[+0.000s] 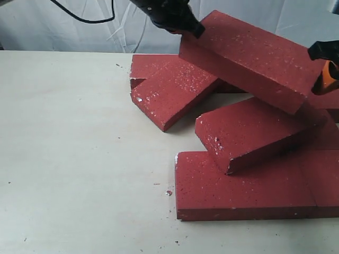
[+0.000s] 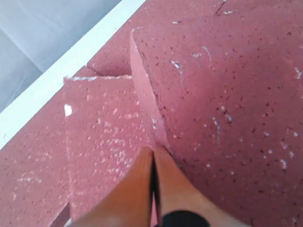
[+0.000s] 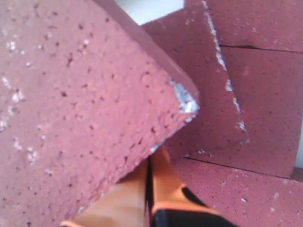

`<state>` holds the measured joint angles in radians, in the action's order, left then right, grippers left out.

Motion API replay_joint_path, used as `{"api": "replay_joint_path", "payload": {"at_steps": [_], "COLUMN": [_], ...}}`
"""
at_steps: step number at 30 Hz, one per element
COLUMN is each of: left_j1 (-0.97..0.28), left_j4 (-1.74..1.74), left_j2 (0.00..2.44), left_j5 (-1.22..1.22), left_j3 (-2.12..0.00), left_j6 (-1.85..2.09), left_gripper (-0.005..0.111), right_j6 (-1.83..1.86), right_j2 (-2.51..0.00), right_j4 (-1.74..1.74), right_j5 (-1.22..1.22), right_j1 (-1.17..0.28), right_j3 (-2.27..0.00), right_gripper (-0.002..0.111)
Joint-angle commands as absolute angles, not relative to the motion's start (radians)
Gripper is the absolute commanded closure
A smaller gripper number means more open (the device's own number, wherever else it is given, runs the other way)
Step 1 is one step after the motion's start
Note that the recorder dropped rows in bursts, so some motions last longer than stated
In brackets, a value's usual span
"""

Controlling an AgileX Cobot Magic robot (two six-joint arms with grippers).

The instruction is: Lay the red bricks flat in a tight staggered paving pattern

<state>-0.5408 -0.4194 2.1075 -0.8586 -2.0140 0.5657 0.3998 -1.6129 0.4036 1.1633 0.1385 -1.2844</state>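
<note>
The raised red brick (image 1: pixel 254 58) hangs tilted at 1 o'clock in the exterior view, with a tool at each end. The left tool (image 2: pixel 152 158) has its orange fingers pressed together, tips against the brick's edge. The right tool (image 3: pixel 149 165) is likewise closed, just under a chipped corner. At 4 o'clock a second brick (image 1: pixel 249 132) lies tilted on the flat bricks (image 1: pixel 238 185) on the worktop (image 1: pixel 74 148).
</note>
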Motion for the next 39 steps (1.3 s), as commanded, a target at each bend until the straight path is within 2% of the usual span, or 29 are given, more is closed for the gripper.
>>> {"api": "replay_joint_path", "payload": {"at_steps": [1,10,26,33,39], "left_j1": [-0.517,-0.413,-0.105,0.063,0.159], "left_j4": [-0.492,-0.472,-0.435,-0.402,-0.393], "left_j2": [2.017,1.796,1.487,1.415,1.409], "left_j5": [-0.924,-0.857,-0.731,-0.713,-0.625], "left_j3": [-1.907,-1.629,-1.134,-0.986,-0.855], "left_j6": [0.546,0.546,0.560,0.560,0.560], "left_gripper": [0.107,0.107,0.107,0.107,0.107], "right_j6": [0.412,0.388,0.294,0.294,0.290], "right_j2": [-1.614,-1.688,-1.964,-2.102,-2.182], "right_j4": [0.528,0.581,0.601,0.614,0.616], "right_j5": [1.112,1.031,1.010,0.998,0.952], "right_j1": [0.025,-0.160,-0.500,-0.610,-0.667], "right_j3": [-1.335,-1.409,-1.724,-1.845,-1.884], "right_gripper": [0.109,0.109,0.109,0.109,0.109]}}
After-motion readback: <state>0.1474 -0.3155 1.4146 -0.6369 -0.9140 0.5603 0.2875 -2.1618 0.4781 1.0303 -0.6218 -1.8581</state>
